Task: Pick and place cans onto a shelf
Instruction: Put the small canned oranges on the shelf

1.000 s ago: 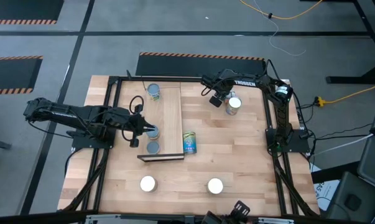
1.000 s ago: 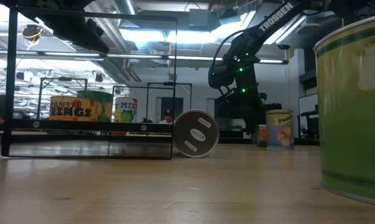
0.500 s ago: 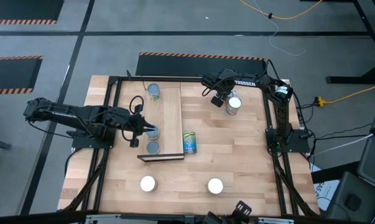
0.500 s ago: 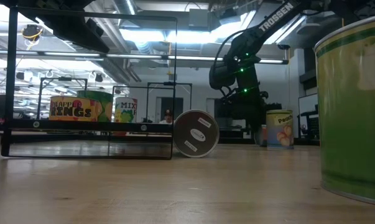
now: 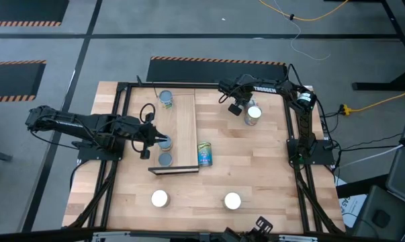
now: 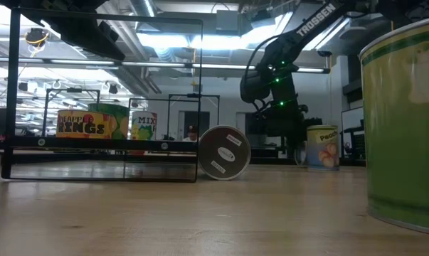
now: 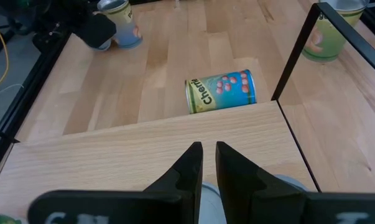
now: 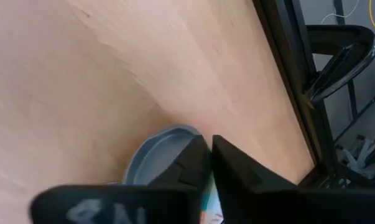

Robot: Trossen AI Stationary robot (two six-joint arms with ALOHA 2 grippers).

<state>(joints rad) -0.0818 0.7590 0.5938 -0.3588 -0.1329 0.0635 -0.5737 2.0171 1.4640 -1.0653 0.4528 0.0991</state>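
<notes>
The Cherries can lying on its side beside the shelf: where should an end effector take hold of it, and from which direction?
Judging by its pose, the Cherries can is best taken from above, across its curved label wall near mid-length. It lies on its side on the tabletop against the shelf edge, so its flat ends face sideways. Fingers closing end to end avoid the shelf side.

Grey floor point(image 5: 189, 30), bright ceiling lights point(image 6: 193, 39)

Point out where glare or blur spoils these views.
Low view: ceiling lights glare; the near green can at the right edge looms large and soft. Right wrist view: the claw is blurred over a can top. High view: evenly lit.
</notes>
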